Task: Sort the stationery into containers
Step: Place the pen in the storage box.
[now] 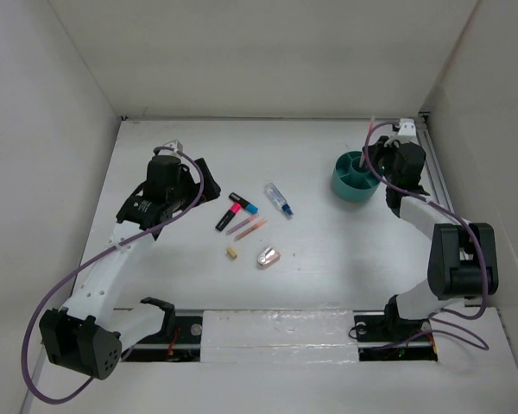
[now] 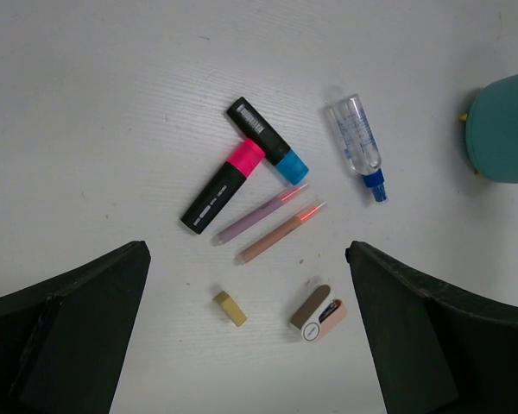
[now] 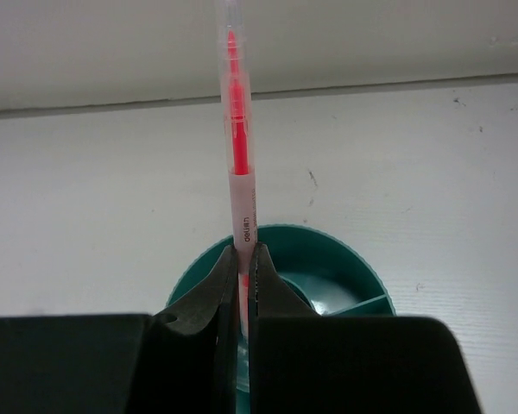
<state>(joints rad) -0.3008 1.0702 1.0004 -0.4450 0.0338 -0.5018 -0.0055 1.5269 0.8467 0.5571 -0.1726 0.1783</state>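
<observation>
- Right arm (image 1: pixel 453 250) reaches to the upper right, jaws clamped on thin pink pen (image 3: pixel 239 155), upright over teal bowl (image 3: pixel 337 250).
- Left arm (image 1: pixel 112 259) bent at upper left, jaws wide apart above markers (image 2: pixel 224 185) and tube (image 2: pixel 356 138), mid-bench (image 2: pixel 112 103).

Open white desk (image 1: pixel 315 259) lies left of the round teal plastic bowl (image 1: pixel 347 188); the right tool (image 3: pixel 244 285), clamping an upright thin pink pen (image 3: pixel 239 172), fills the space above it.

White table (image 1: pixel 328 276) bears markers (image 1: pixel 227 215), pens (image 1: pixel 250 228), tube (image 1: pixel 278 199), block (image 1: pixel 231 253), bowl (image 1: pixel 347 191).
</observation>
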